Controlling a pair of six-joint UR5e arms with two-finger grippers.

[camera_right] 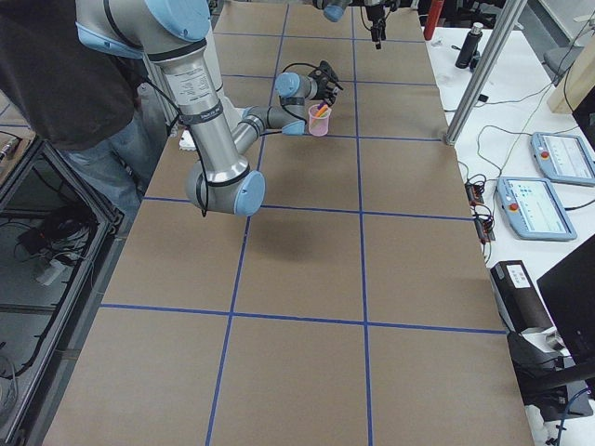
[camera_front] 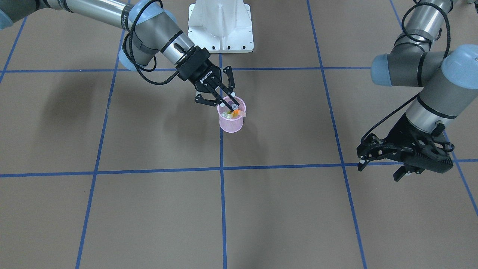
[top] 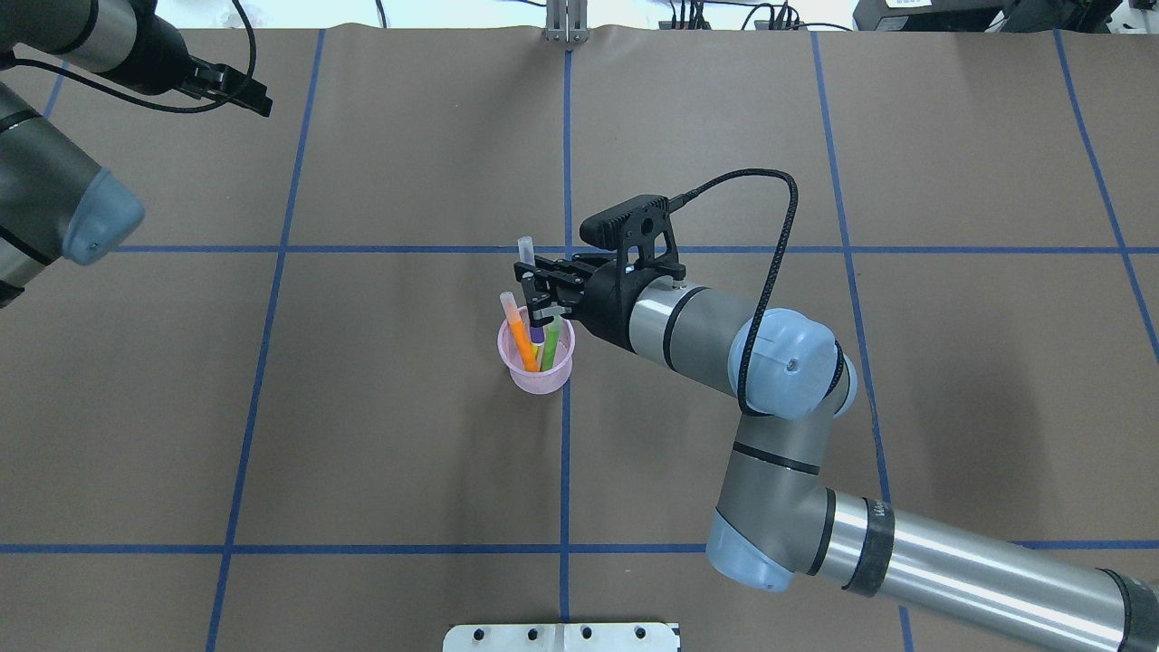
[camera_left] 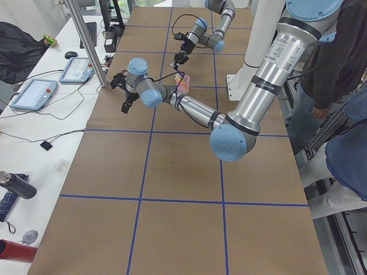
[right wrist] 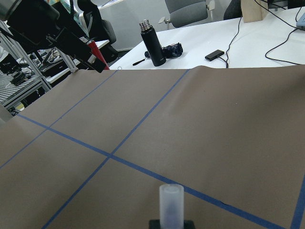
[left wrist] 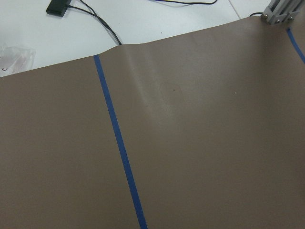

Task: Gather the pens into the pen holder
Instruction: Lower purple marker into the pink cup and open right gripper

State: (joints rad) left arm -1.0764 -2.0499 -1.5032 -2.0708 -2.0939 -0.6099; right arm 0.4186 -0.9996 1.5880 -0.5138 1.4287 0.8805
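Note:
The pink mesh pen holder (camera_front: 231, 125) (top: 539, 376) stands upright near the table's middle. An orange pen (top: 521, 340) and a green pen (top: 550, 342) lean inside it. The purple pen (top: 537, 333) stands nearly upright with its lower end in the cup. Its whitish cap (top: 525, 249) (right wrist: 171, 202) sticks up past the fingers. My right gripper (camera_front: 233, 107) (top: 534, 294) reaches over the cup's rim and is shut on the purple pen. My left gripper (camera_front: 379, 169) (top: 258, 100) hovers open and empty, far off on the robot's left side.
The robot's white base (camera_front: 220, 26) sits at the table's near edge. A metal post (camera_left: 86, 40) and a side desk with tablets (camera_left: 34, 91) border one long edge. A person (camera_left: 338, 57) stands beside the robot. A black bottle (right wrist: 152, 40) stands on the far desk.

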